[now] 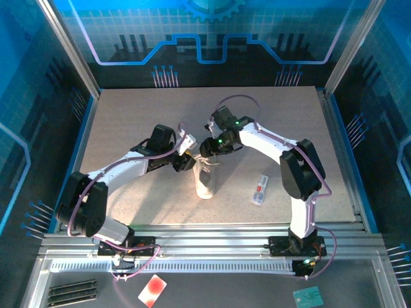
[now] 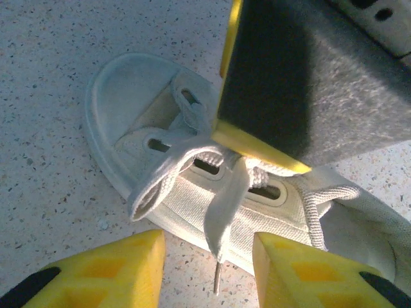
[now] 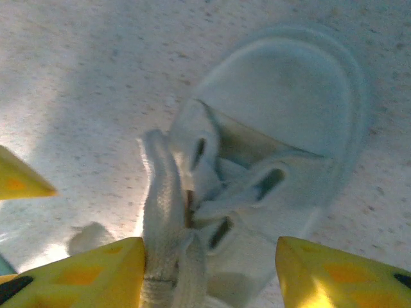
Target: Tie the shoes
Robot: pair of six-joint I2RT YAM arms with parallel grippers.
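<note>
two arms lean in over the middle of the tabletop (image 1: pixel 128 115), and their tips meet above a small white sneaker (image 1: pixel 205 185). the sneaker lies flat on the speckled surface, roughly central and a little nearer the arms' bases than the far edge.

seen from the left wrist, the left fingers (image 2: pixel 109 273) stand well apart. a flat lace end (image 2: pixel 221 212) hangs down into the gap between them and looks to touch neither, so nothing is gripped. a loose loop of lace (image 2: pixel 157 183) is bunched over the eyelets on one side of the shoe. a dark block edged in yellow, one of the right fingers (image 2: pixel 308 83), sits just above the laced part.

seen from the right wrist, the right fingers are also spread wide, with the laced part of the sneaker below the gap. one strand of lace runs up along the inner face of one finger, touching it but not pinched.

a flat white item with red marks (image 1: pixel 259 190) lies on the tabletop, apart from the sneaker on its right.
</note>
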